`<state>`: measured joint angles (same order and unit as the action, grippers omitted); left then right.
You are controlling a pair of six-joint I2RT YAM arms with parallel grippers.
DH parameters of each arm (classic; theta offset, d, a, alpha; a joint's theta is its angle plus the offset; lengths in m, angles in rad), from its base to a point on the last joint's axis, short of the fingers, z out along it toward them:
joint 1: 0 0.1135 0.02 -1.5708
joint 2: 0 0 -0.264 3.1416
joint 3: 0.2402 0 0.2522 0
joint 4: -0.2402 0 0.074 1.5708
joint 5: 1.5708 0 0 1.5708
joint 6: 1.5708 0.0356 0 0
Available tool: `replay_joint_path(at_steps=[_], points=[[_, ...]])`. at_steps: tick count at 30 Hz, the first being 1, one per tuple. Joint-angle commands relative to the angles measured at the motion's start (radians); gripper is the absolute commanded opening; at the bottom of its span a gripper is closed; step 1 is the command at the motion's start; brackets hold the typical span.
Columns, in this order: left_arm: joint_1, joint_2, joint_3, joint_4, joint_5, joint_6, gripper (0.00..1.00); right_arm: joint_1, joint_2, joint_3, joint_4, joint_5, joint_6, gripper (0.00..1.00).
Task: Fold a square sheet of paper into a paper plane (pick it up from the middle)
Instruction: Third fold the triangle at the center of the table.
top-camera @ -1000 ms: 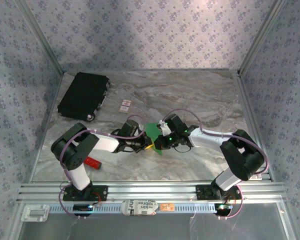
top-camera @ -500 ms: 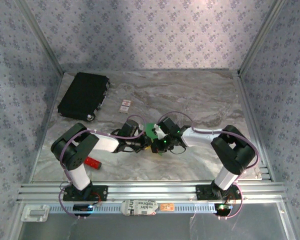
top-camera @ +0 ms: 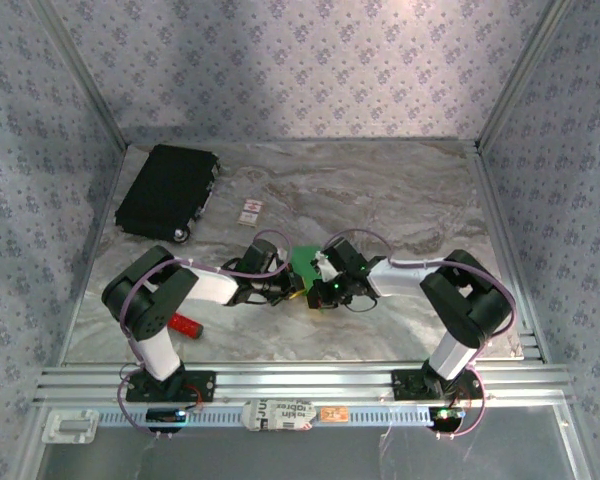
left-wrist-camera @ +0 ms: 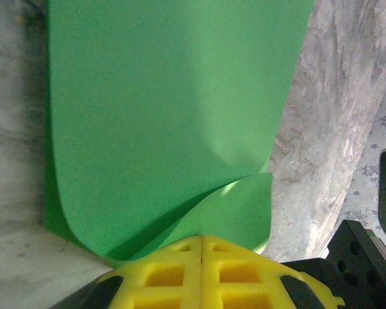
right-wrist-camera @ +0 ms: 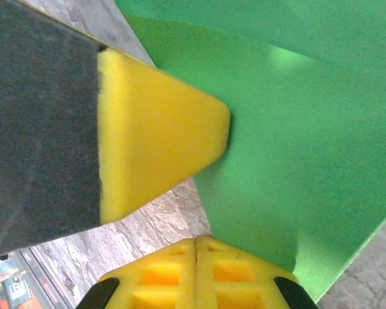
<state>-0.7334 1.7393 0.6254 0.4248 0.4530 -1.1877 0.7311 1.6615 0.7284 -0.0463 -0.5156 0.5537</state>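
Bent green square sheet of paper [left-wrist-camera: 161, 116], edges cut off, pinched in closed left gripper [left-wrist-camera: 201, 243] — right gripper [right-wrist-camera: 196, 246] closed against it, grip unclear.

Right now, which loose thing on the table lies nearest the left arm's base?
The red bar-shaped tool, just beside that arm; the black case and white card lie farther back.

Bright green square sheet of paper [left-wrist-camera: 167, 116], yellow finger pads [left-wrist-camera: 174, 254] at its edge, grey-veined marble table [top-camera: 410, 200] beneath, black case [top-camera: 167, 190] far left of it, red-marked white card [top-camera: 250, 210], red tool [top-camera: 185, 325], blue-grey floral walls [top-camera: 300, 70].
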Motion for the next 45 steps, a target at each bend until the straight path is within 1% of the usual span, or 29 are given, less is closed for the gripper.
replay_joint_path(at_steps=[1,6,9,15,22,26,29,32,37,42,45], points=[[0.001,0.037,-0.019,-0.043,-0.028,0.005,0.0,0.0,-0.014,-0.044,-0.013,-0.021,0.033,0.04],[0.002,0.044,-0.02,-0.04,-0.03,0.004,0.0,-0.015,-0.034,-0.075,0.009,-0.039,0.044,0.05],[0.003,0.045,-0.021,-0.041,-0.031,0.002,0.0,-0.027,-0.047,-0.102,0.038,-0.074,0.058,0.05],[0.004,0.046,-0.027,-0.043,-0.034,-0.001,0.0,-0.041,-0.086,-0.149,0.043,-0.104,0.061,0.07],[0.006,0.041,-0.037,-0.038,-0.038,-0.007,0.0,-0.047,-0.138,-0.207,0.028,-0.092,0.067,0.07],[0.006,0.039,-0.038,-0.028,-0.032,-0.011,0.0,-0.058,-0.207,-0.181,0.005,-0.107,0.101,0.07],[0.005,0.032,-0.038,-0.031,-0.032,-0.007,0.0,-0.059,-0.253,-0.158,0.031,-0.089,0.139,0.06],[0.008,0.029,-0.038,-0.034,-0.038,-0.005,0.0,-0.06,-0.23,-0.141,0.069,-0.074,0.157,0.05],[0.006,0.034,-0.035,-0.027,-0.03,-0.008,0.0,-0.054,-0.133,-0.065,0.086,-0.053,0.174,0.05],[0.007,0.034,-0.033,-0.03,-0.029,-0.003,0.0,-0.046,-0.038,0.004,0.025,-0.034,0.146,0.07],[0.007,0.031,-0.033,-0.029,-0.028,-0.003,0.0,-0.05,-0.008,-0.011,-0.025,-0.008,0.134,0.06]])
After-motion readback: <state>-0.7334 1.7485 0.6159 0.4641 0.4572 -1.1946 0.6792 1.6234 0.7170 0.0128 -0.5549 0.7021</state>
